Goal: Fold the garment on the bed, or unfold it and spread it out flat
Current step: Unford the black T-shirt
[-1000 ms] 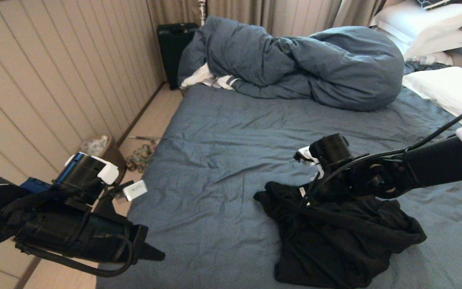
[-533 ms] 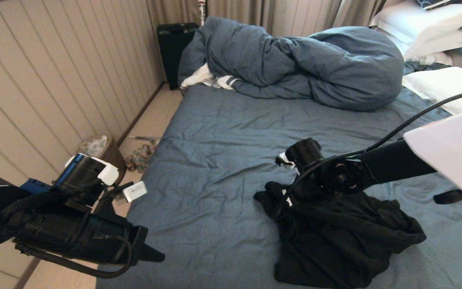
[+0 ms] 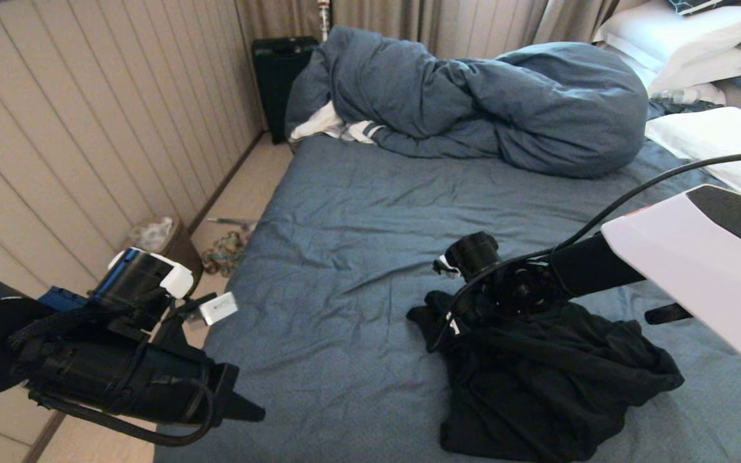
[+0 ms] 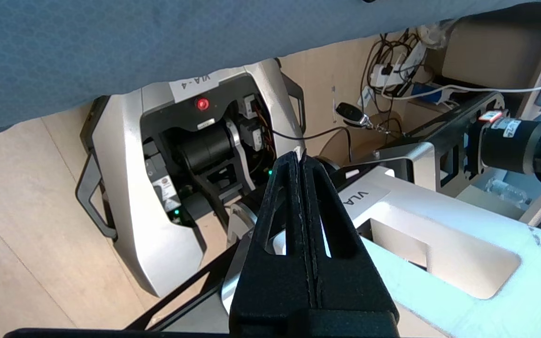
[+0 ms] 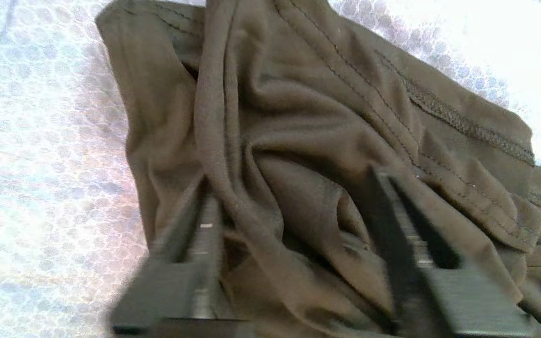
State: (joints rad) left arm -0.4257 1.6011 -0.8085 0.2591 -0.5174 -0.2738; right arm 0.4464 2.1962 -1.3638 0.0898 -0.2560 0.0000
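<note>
Shirt: the black T-shirt [image 3: 557, 379] lies crumpled on the bed [image 3: 357, 212], on the near part of the sheet toward the robot's right, well apart from the bunched duvet [image 3: 486, 103] at the far end.
Change: over the last second the right arm has dropped and moved to the left, so its wrist now sits low at the shirt's far-left edge, where before it hung higher above the heap. The shirt itself has not shifted.
Right end effector [image 5: 294, 206]: fingers spread, one on each side of a raised fold of cloth near a stitched hem; nothing pinched yet.
Left end effector [image 4: 302, 164]: fingers pressed together and empty, parked off the bed's left edge over the floor.
Meaning: the reach looks finished, and closing on that fold seems next.
Progress: the shirt remains bunched, neither spread nor folded.
</note>
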